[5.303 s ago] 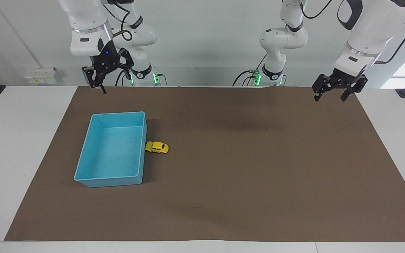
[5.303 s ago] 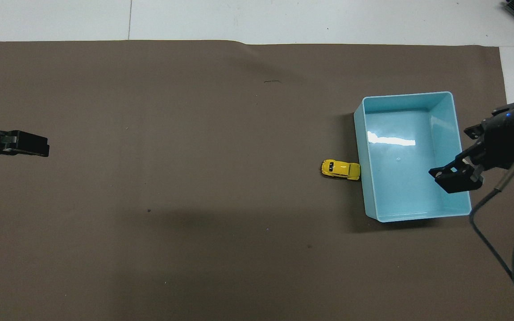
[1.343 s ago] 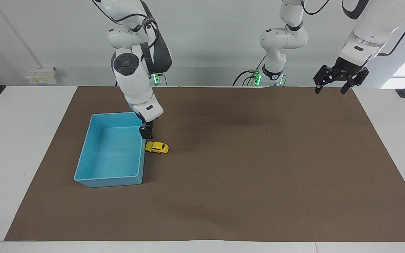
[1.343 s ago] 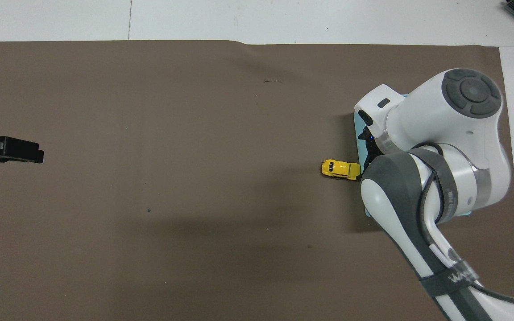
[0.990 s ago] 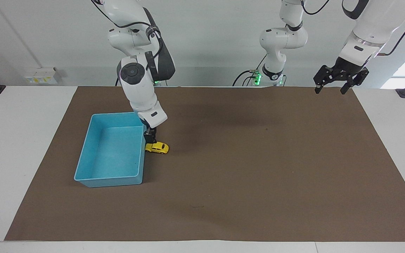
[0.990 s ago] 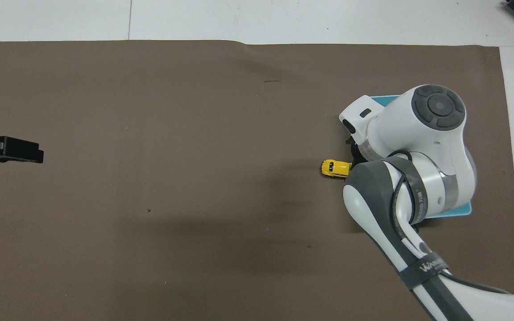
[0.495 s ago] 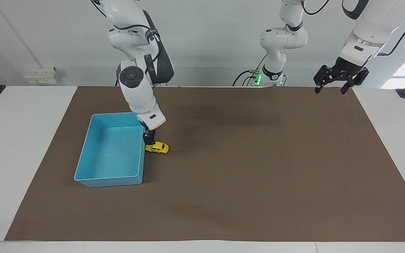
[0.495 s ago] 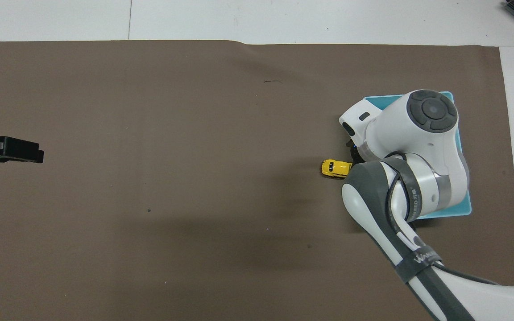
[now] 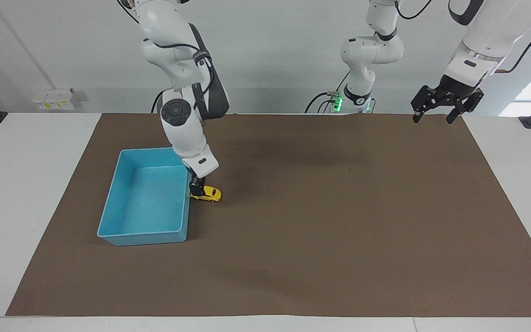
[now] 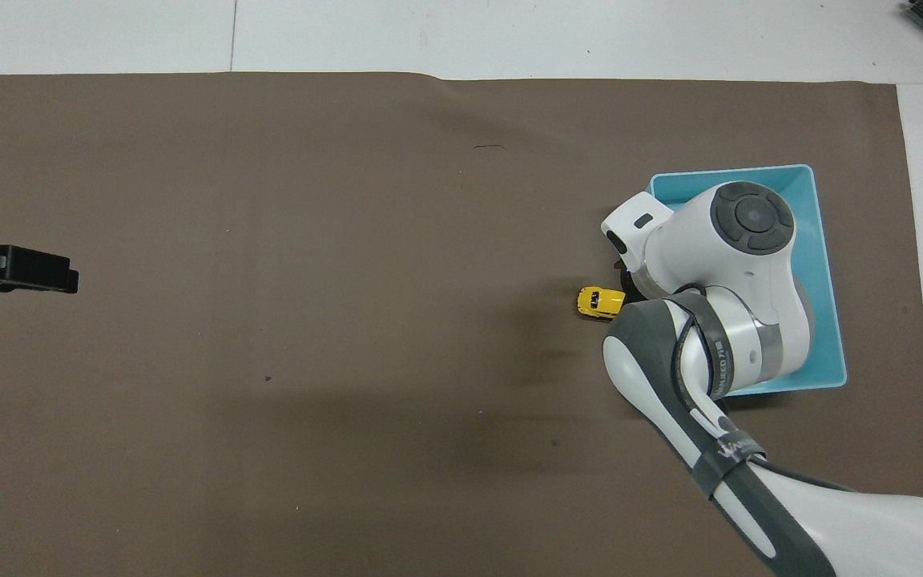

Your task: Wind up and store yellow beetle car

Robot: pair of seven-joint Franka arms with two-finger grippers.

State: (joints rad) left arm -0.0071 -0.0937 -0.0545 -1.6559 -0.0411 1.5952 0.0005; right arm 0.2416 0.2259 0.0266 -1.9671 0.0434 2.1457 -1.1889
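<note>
The yellow beetle car [image 9: 209, 194] stands on the brown mat, one end against the long wall of the blue tray [image 9: 109, 216], on the side toward the left arm's end of the table. My right gripper [image 9: 197, 189] is open above the car's tray-side end, not yet down on it. In the overhead view the right arm's wrist covers that end of the car [image 10: 598, 302] and much of the tray [image 10: 822, 264]. My left gripper [image 9: 433, 117] is open and empty and waits high over the mat's corner by its own base.
The brown mat [image 9: 339, 207] covers most of the white table. The tray holds nothing that I can see. The left gripper's tip [image 10: 69, 280] shows at the overhead view's edge.
The right arm has swung from its raised rest pose over the tray's near end down toward the car, and in the last second sank lower toward it. The car, the tray and the left arm have stayed put.
</note>
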